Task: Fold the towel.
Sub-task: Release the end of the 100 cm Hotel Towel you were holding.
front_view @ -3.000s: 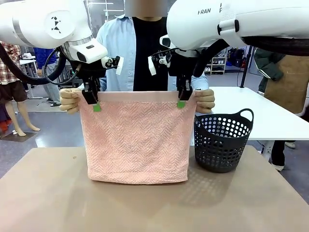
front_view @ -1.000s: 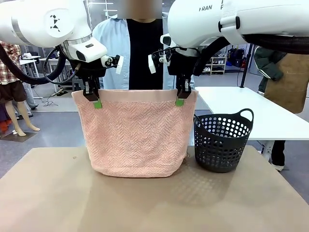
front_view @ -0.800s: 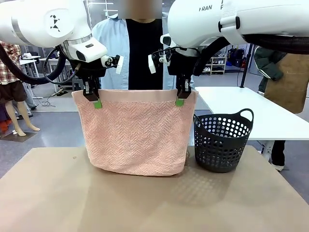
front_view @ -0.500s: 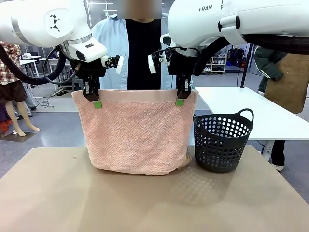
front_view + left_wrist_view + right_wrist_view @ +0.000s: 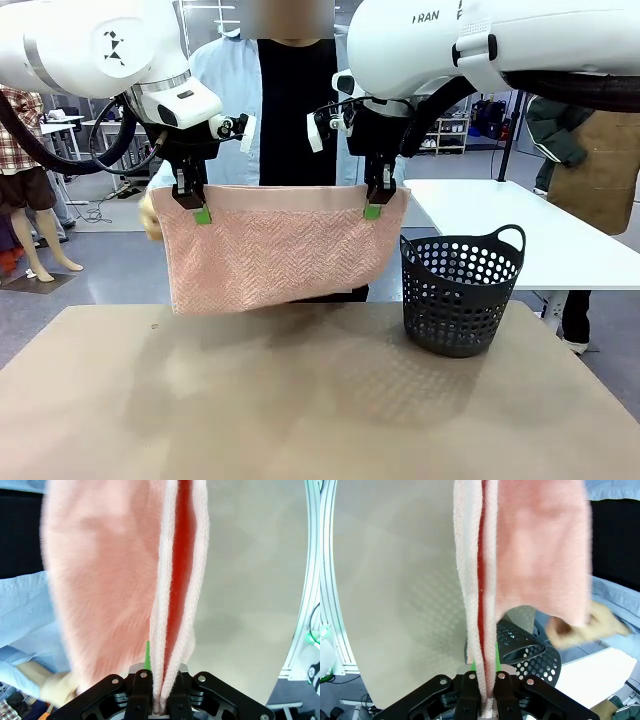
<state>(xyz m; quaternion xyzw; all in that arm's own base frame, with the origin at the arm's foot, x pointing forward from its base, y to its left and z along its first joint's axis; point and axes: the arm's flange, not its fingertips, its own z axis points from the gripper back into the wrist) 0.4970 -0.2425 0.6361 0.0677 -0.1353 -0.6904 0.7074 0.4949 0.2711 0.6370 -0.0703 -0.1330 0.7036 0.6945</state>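
The towel (image 5: 275, 250) hangs in the air over the far half of the table (image 5: 320, 400), stretched flat between the two arms and facing the camera. Its plain hem band runs along the top. Its bottom edge is clear of the tabletop and slants, lower on the robot's left. The left gripper (image 5: 190, 205) is clamped on the top hem near one corner and the right gripper (image 5: 377, 203) on the hem near the other. Both wrist views show two layers of cloth pinched between the closed fingers, with a blurred flap of cloth on the person's side.

A person (image 5: 300, 110) stands just behind the towel. One hand (image 5: 150, 215) is at the towel's edge on the robot's left, blurred; I cannot tell whether it grips the cloth.

The tabletop is plain tan, and it is bare under and in front of the towel. A dark basket (image 5: 460, 290) with holes stands on it to the robot's right, just beside the towel's side edge but not touching it. Behind the basket is a white table (image 5: 500, 215). Farther back are a grey floor and other people.
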